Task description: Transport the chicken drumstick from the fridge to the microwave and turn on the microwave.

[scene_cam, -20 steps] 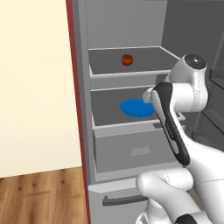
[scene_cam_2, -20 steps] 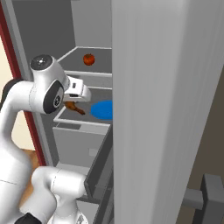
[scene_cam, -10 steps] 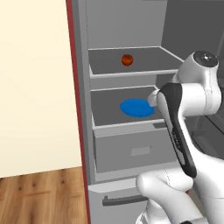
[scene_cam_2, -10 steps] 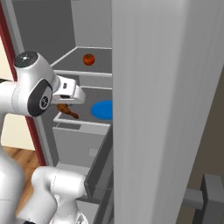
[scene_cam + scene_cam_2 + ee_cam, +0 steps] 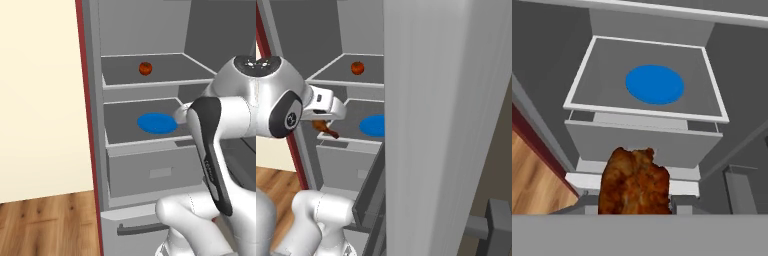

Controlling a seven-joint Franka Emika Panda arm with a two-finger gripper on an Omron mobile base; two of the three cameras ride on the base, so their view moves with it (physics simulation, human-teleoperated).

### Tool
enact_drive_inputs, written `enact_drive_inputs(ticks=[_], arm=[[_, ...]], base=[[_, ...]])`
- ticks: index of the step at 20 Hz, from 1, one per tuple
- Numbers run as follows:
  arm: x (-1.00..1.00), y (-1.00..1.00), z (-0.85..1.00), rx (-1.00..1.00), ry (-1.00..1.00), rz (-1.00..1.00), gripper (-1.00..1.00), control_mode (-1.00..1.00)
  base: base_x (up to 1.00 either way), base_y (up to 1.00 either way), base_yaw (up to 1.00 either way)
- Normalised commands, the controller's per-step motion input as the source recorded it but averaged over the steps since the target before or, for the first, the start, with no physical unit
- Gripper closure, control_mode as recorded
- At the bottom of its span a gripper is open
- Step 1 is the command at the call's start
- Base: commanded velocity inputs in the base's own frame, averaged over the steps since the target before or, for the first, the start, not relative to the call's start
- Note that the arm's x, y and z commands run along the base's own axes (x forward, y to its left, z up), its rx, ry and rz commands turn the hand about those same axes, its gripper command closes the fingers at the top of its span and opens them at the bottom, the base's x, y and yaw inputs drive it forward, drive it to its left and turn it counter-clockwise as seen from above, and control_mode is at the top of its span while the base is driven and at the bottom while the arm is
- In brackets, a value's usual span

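With fingers clenched on the drumstick [image 5: 634, 181], the gripper [image 5: 323, 125] has drawn back out of the fridge [image 5: 150, 175], clear of the blue plate [image 5: 157, 123], so carrying to the microwave comes next.

My chicken drumstick [image 5: 634, 181] is brown and crusty — it hangs just out in front of the fridge [image 5: 150, 165], level with the middle shelf. The fridge stands open — grey shelves, dark red side edge.

One drumstick [image 5: 635, 181], one blue plate [image 5: 655, 84], one red fruit [image 5: 145, 68]
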Motion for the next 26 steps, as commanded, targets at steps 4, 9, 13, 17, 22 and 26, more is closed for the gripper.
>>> enact_drive_inputs(ticks=[4, 9, 13, 17, 22, 26], arm=[[-0.41, 0.00, 0.30, 0.00, -0.06, 0.00, 1.00, -1.00], [-0.31, 0.00, 0.38, 0.00, -0.05, 0.00, 1.00, -1.00], [-0.38, 0.00, 0.39, 0.00, -0.05, 0.00, 1.00, -1.00], [-0.50, 0.00, 0.24, 0.00, 0.00, 0.00, 1.00, -1.00], [-0.41, 0.00, 0.14, 0.00, 0.00, 0.00, 1.00, -1.00], [-0.24, 0.00, 0.06, -0.01, 0.00, 0.00, 1.00, -1.00]], base=[[0.00, 0.00, 0.00], [0.00, 0.00, 0.00], [0.00, 0.00, 0.00], [0.00, 0.00, 0.00], [0.00, 0.00, 0.00], [0.00, 0.00, 0.00]])
